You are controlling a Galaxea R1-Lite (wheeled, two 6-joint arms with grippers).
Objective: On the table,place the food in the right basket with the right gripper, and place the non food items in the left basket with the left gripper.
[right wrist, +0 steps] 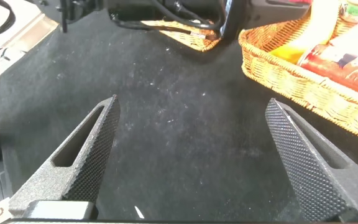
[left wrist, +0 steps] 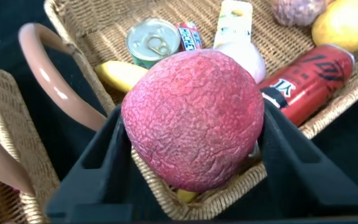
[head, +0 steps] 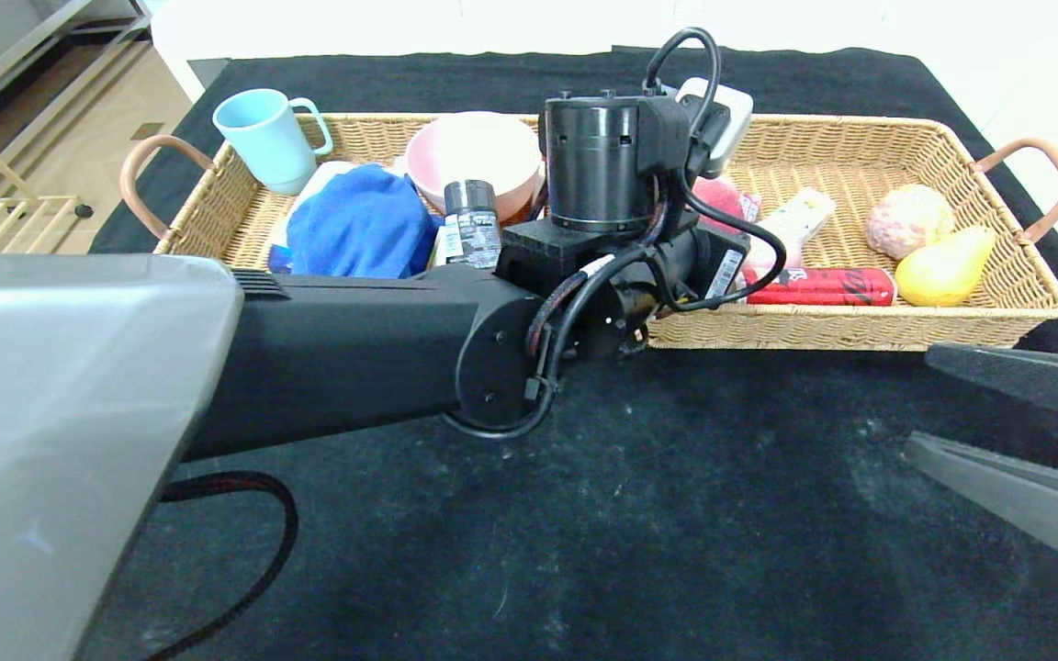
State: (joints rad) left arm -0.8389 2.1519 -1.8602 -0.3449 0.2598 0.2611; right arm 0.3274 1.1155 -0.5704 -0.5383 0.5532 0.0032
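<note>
A: What's the thing you've got?
B: A round red ball (left wrist: 194,118) with a wrinkled skin, clamped between the fingers of my left claw (left wrist: 191,140), just over the near rim of the right basket (head: 860,326).
A: What's in there?
B: A red can (head: 823,286), a yellow pear (head: 944,266), a green tin (left wrist: 153,41). The left basket (head: 217,207) holds a blue cloth (head: 359,225) and a pink bowl (head: 474,151).
A: Your other claw?
B: My right claw (right wrist: 191,155) hangs spread wide and empty above the worktop (head: 676,514).

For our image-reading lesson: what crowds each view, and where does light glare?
Head view: the left arm fills the foreground, its grey shell brightly lit. Left wrist view: the red ball in the left tool hides the centre; the can lid glints. Right wrist view: open right tool, evenly lit black cloth.
</note>
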